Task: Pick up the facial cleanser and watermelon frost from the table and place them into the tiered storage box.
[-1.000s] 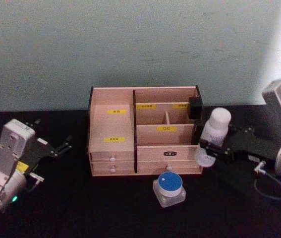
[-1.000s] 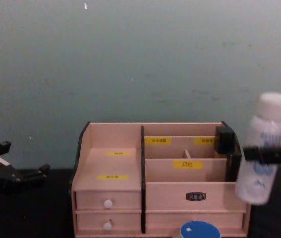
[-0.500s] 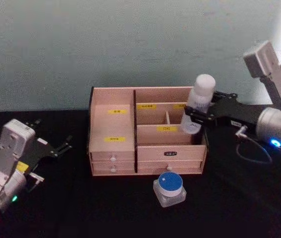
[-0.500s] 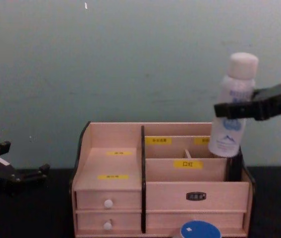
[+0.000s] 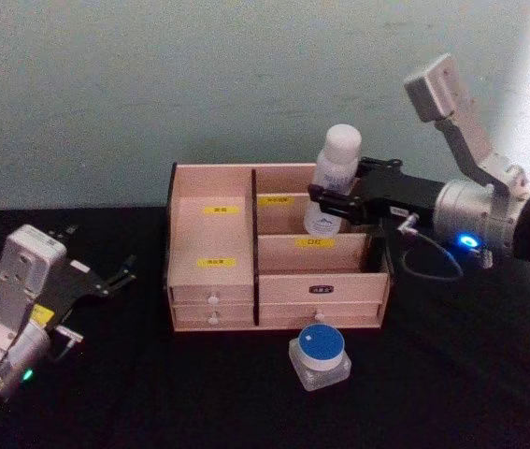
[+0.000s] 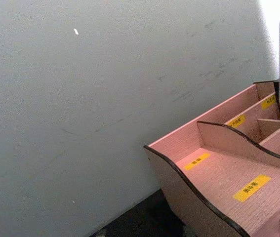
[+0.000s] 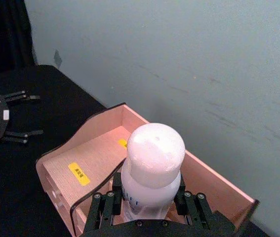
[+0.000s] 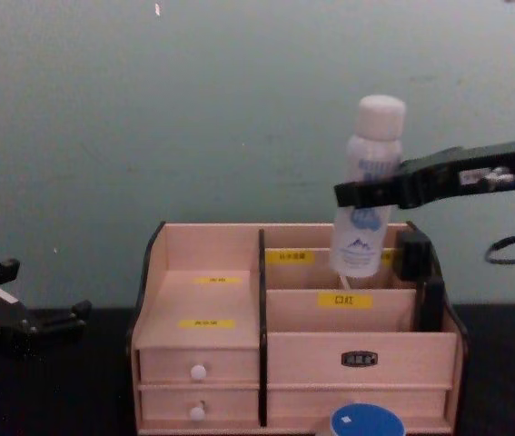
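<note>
The black tabletop [image 5: 152, 393] carries everything. The tiered storage box [image 5: 283, 288] sits mid-way back on it, drawers facing me, which leaves its open tiers reachable from above.

My right arm reaches in from the right over the box. Its right tool [image 5: 332, 201] is clenched around the waist of the facial cleanser [image 5: 338, 161], a finger on either side of the body. I have the bottle close to upright, cap up, over the rear tier on the box's right half. I'd judge that is so its base can go straight down between the dividers without catching one. From the chest view the base hangs below the level of the rear rim. I can't tell whether it has entered the compartment or touches anything.

The left tool [image 5: 96, 254] is parked low on the left, well apart from the box, fingers spread and holding nothing.

The watermelon frost [image 5: 320, 355] stands on the tabletop just in front of the drawers, not yet picked up.
</note>
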Controlling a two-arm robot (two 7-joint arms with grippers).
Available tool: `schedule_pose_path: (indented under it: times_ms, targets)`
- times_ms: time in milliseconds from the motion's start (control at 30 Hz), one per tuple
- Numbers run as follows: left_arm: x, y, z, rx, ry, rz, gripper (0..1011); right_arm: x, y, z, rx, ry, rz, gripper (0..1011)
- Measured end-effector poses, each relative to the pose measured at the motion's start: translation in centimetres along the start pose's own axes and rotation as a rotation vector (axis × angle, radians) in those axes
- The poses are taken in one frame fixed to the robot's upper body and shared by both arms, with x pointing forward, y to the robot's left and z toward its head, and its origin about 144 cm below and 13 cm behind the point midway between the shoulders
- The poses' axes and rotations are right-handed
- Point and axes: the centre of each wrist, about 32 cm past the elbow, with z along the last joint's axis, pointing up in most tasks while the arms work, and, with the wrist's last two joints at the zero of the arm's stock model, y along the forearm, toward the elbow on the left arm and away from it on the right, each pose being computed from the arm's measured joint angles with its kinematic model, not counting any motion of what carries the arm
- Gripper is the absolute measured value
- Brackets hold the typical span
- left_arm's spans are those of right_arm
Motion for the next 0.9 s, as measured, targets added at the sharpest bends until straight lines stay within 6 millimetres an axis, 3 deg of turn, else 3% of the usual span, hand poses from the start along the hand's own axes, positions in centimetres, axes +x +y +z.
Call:
schedule_pose_path:
  times_ms: [367,900]
  targets:
    - [0.0,0.0,0.0,0.0,0.0,0.0,1001,-0.1,2.7,0.4,-0.022,0.012,0.038,595]
    - [0.0,0.0,0.0,0.0,0.0,0.0,1002,0.4,4.6,0.4,-0.043,0.014,0.035,595]
